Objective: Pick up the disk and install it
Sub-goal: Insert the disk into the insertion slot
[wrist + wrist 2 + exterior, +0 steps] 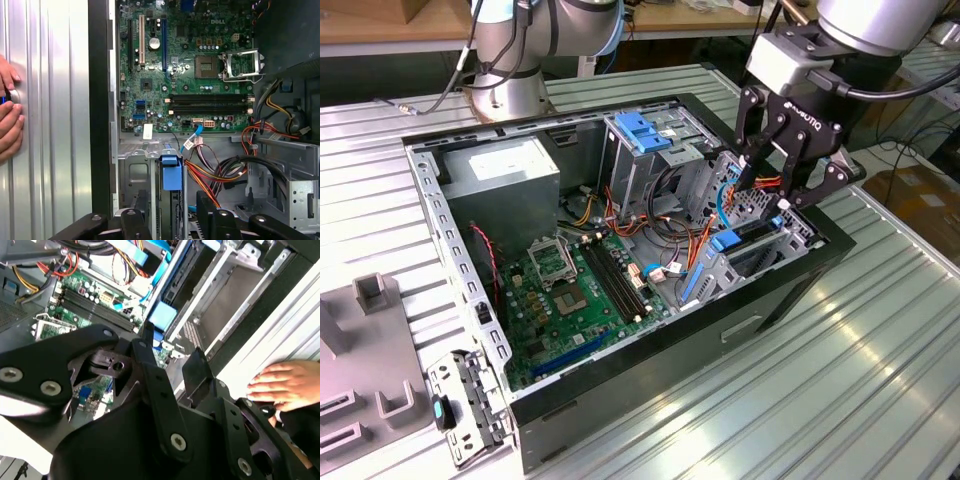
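End effector [768,195] is hanging over the drive bay at the exterior view's right end of an open computer case [800,290], its black fingers spread apart and gripping nothing. Just beneath it, the disk [725,241] is sitting on edge in the bay, its blue rail showing. The case is lying on a ribbed metal table [840,400]. In the first wrist view, a person's hand [10,127] is resting on the table beside the case. The arm [870,20] is angling downward.

The exterior view overlooks the open black metal computer case [650,385]; both wrist views, at its two o'clock, closely face the shared green circuit board [565,305] [97,295] [150,85].
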`<state>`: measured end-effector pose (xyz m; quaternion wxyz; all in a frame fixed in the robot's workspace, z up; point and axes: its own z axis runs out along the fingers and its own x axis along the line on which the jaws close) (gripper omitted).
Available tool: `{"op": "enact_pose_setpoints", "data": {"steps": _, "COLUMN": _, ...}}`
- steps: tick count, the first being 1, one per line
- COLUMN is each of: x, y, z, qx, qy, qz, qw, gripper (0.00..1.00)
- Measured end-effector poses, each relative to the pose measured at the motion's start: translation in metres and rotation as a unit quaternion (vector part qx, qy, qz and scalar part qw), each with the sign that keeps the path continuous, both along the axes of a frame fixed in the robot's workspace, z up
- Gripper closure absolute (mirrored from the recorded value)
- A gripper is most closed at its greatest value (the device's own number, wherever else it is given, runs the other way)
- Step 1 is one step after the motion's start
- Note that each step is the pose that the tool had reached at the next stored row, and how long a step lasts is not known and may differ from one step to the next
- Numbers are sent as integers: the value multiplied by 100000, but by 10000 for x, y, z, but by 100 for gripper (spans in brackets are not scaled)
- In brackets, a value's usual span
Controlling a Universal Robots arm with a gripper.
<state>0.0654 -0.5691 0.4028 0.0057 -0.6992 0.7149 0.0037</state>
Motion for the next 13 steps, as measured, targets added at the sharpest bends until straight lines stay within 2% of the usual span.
{"op": "enact_pose_setpoints", "data": {"steps": 7, "x": 6, "y": 0, "z": -18, "qx": -35, "qy": -2, "qz": 0, "qw": 100000, "gripper": 51}}
{"op": "enact_pose_setpoints", "data": {"steps": 8, "x": 14, "y": -1, "z": -32, "qx": -125, "qy": -1, "qz": 3, "qw": 100000, "gripper": 57}}
{"op": "enact_pose_setpoints", "data": {"steps": 10, "x": 31, "y": 0, "z": -61, "qx": -286, "qy": 2, "qz": -1, "qw": 100000, "gripper": 57}}
{"op": "enact_pose_setpoints", "data": {"steps": 11, "x": 55, "y": -1, "z": -92, "qx": -392, "qy": -1, "qz": -3, "qw": 99999, "gripper": 70}}
{"op": "enact_pose_setpoints", "data": {"steps": 12, "x": 91, "y": 0, "z": -121, "qx": -476, "qy": 0, "qz": -3, "qw": 99999, "gripper": 70}}
{"op": "enact_pose_setpoints", "data": {"steps": 13, "x": 116, "y": 0, "z": -139, "qx": -517, "qy": 0, "qz": -6, "qw": 99999, "gripper": 76}}
